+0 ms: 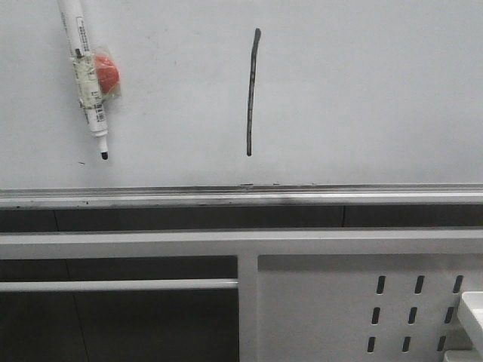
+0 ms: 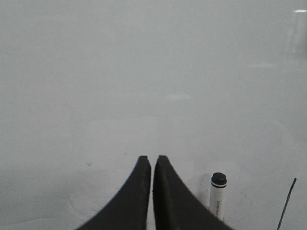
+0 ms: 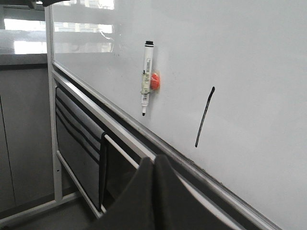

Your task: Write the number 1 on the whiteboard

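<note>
A thin dark number 1 [image 1: 251, 92] runs nearly upright on the whiteboard [image 1: 362, 90]; it also shows as the number 1 [image 3: 204, 117] on the whiteboard [image 3: 259, 86] in the right wrist view, and its end [image 2: 286, 205] shows in the left wrist view. A white marker pen [image 1: 87, 75] hangs by a red magnet [image 1: 106, 73] at the board's upper left, tip down and uncapped. My left gripper [image 2: 152, 159] is shut and empty, close to the board beside the marker pen [image 2: 217, 194]. My right gripper [image 3: 153, 159] is shut and empty, away from the board below its rail.
A silver rail [image 1: 241, 196] runs along the board's lower edge. Below it is a white frame [image 1: 226, 245] with a perforated metal panel [image 1: 362, 309] at the right and a horizontal bar [image 1: 113, 285] at the left. Dark panels [image 3: 76, 139] hang under the board.
</note>
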Robot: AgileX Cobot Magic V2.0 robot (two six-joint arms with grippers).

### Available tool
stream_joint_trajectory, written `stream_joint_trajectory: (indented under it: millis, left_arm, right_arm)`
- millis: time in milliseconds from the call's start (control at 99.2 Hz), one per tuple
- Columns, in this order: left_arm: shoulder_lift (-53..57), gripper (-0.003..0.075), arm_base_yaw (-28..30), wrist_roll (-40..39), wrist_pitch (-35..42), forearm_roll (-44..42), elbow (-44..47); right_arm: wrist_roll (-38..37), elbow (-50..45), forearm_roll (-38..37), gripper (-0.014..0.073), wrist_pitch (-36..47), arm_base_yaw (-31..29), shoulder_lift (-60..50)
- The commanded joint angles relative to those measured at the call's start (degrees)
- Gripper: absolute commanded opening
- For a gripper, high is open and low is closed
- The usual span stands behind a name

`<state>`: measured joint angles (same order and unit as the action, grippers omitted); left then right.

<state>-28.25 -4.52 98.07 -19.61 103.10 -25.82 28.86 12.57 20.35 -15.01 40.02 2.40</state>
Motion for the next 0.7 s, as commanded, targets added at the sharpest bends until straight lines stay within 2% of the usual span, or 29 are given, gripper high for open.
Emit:
stream_joint_trajectory:
  millis: [0, 60, 181, 343, 534, 685]
  left_arm:
    - [-0.17, -0.0020, 1.31, -0.04, -5.35, 2.23, -1.70]
    - [-0.17, -0.0020, 1.34, -2.51, -5.65, -0.21, -1.70]
    - [-0.17, -0.0020, 1.34, -18.85, -3.74, -14.65, -2.07]
    - [-0.14, -0.0020, 1.34, -35.67, -0.04, -30.26, -2.07]
    - [0.10, -0.0020, 1.34, -69.28, 5.34, -63.05, -2.07]
    - [3.55, -0.0020, 1.34, -91.48, 10.59, -87.18, -0.01]
  right_arm:
    - [0.04, 1.27, 0.51, -0.0069, 3.83, -0.34, 0.39]
    - [0.04, 1.27, 0.51, -0.0069, 3.83, -0.34, 0.39]
    - [0.04, 1.27, 0.51, -0.0069, 3.83, -0.34, 0.39]
    - [0.04, 1.27, 0.51, -0.0069, 3.83, -0.34, 0.39]
    - [0.04, 1.27, 0.51, -0.0069, 3.83, -0.34, 0.39]
    - [0.04, 1.27, 0.51, -0.0069, 3.83, -0.34, 0.39]
